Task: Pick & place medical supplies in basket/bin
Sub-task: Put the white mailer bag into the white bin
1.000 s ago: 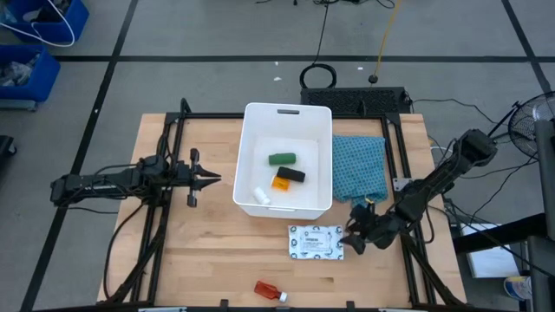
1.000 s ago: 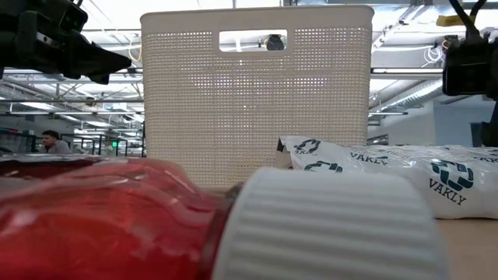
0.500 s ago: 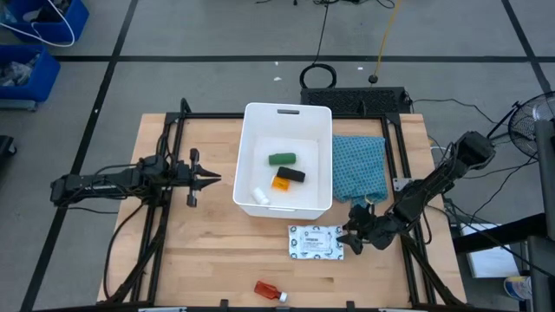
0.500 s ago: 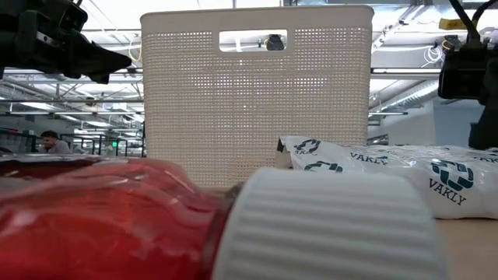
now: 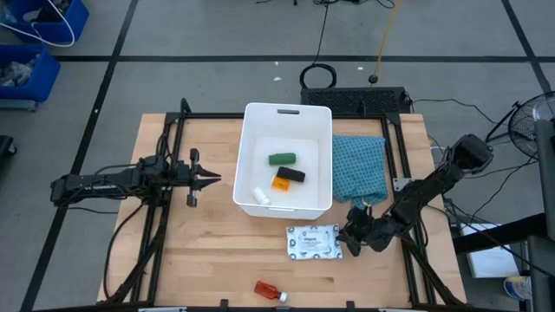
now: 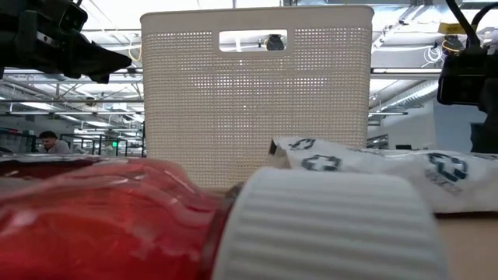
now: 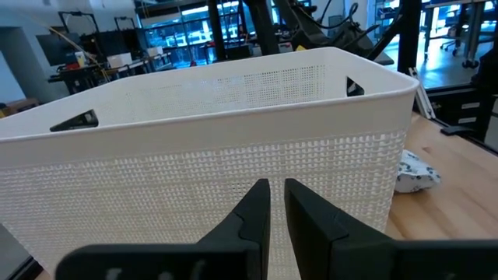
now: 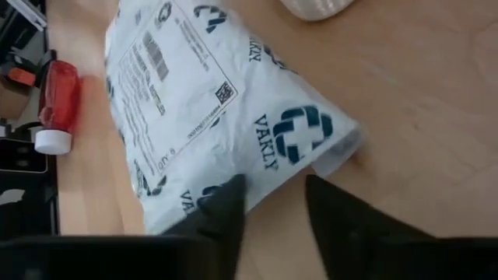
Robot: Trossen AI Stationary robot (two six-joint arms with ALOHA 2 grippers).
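The white bin (image 5: 284,160) stands mid-table and holds a green oblong (image 5: 281,159), a black oblong (image 5: 292,174), an orange block (image 5: 281,183) and a small white cylinder (image 5: 262,197). In front of it a flat white printed packet (image 5: 315,242) lies on the wood. My right gripper (image 5: 349,237) is at the packet's right edge, closing on it. A red bottle with a white cap (image 5: 270,289) lies on its side near the front edge. My left gripper (image 5: 212,179) hovers shut, left of the bin, holding nothing. My right gripper has the packet's right-hand edge (image 8: 272,187) between its two fingers. One finger (image 8: 224,204) lies over the printed face, and the other (image 8: 333,208) is beside the edge. It comes slanting down from the table's right. That end sits a little raised, and the rest lies on the table.
A teal-blue cloth (image 5: 358,166) lies flat right of the bin, behind my right gripper. In the low view the red bottle (image 6: 117,222) fills the foreground. Black frame rails run along both table sides. Bare wood shows left of the packet.
My right gripper has gone a little toward the table's left and down, against the packet. The packet's right end has been nudged left and lifted slightly, while its left part stays on the table.
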